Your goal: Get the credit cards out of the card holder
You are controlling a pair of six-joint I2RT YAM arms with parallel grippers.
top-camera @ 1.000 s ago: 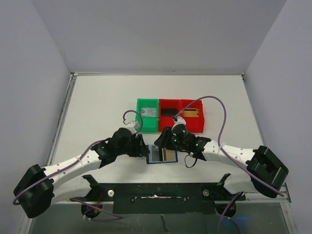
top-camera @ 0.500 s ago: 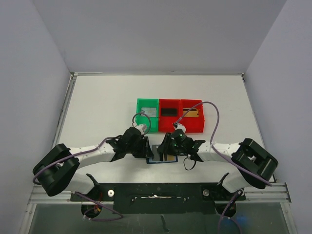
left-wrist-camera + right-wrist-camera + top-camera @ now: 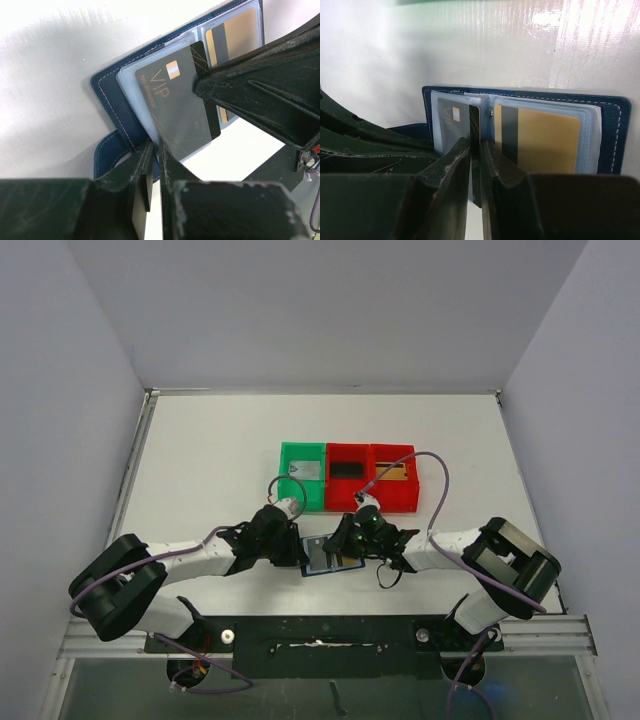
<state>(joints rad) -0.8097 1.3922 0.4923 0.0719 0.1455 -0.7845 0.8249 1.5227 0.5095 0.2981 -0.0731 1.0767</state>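
a robot lab cell: plain white walls (image 3: 330, 310) around a white table (image 3: 210, 440), metal rail (image 3: 320, 632) at its near edge

free: far table (image 3: 220, 430) | obstacle: trays (image 3: 395, 502) just behind card holder (image 3: 325, 558)

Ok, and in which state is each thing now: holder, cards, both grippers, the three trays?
Card holder: open, pockets up.
Black VIP card: partly out of its pocket.
Gold striped card: inside its pocket.
Left gripper: shut on the card holder's edge.
Right gripper: shut on the black VIP card.
Green tray: holds a silver-grey card.
Middle red tray: holds a dark card.
Right red tray: holds a gold-orange card.
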